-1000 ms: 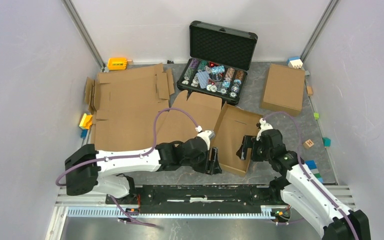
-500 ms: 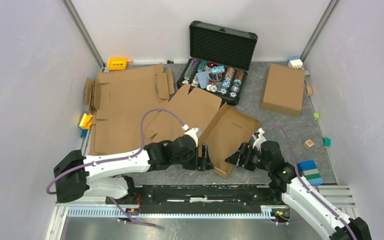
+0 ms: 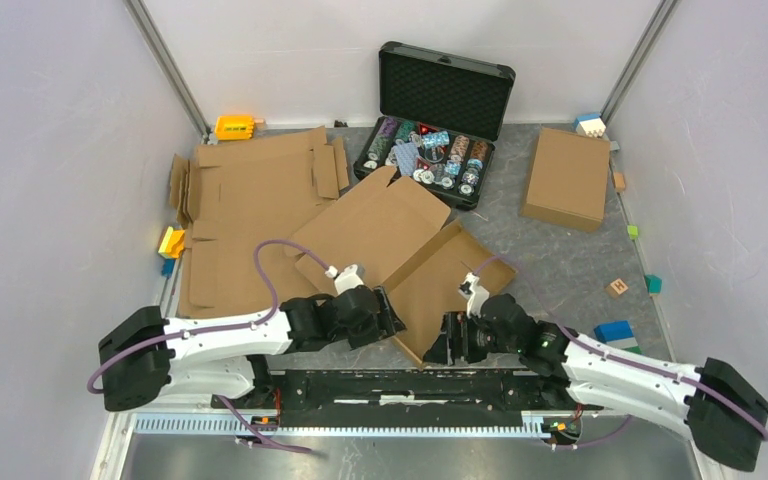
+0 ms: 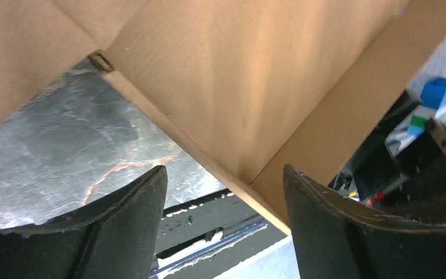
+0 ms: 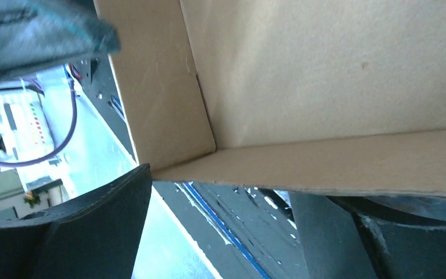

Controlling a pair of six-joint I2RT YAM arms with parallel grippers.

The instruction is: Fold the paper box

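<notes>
The paper box is brown corrugated cardboard lying half opened at the table's middle, its near corner pointing at the arms' bases. My left gripper sits low at the left of that corner, and my right gripper at its right. In the left wrist view the box fills the upper frame. Its bottom corner dips toward the right finger, and the left gripper stands open. In the right wrist view the box has an inside wall and an edge just above the open right gripper.
An open black case of colourful chips stands behind the box. Flat cardboard sheets lie at the left, and a closed brown box at the back right. Small coloured blocks are scattered at the right. A black rail runs along the near edge.
My right gripper has drawn back toward the near edge, and my left has dropped lower. The box has slid and turned toward the left and nearer. The left jaws have widened.
</notes>
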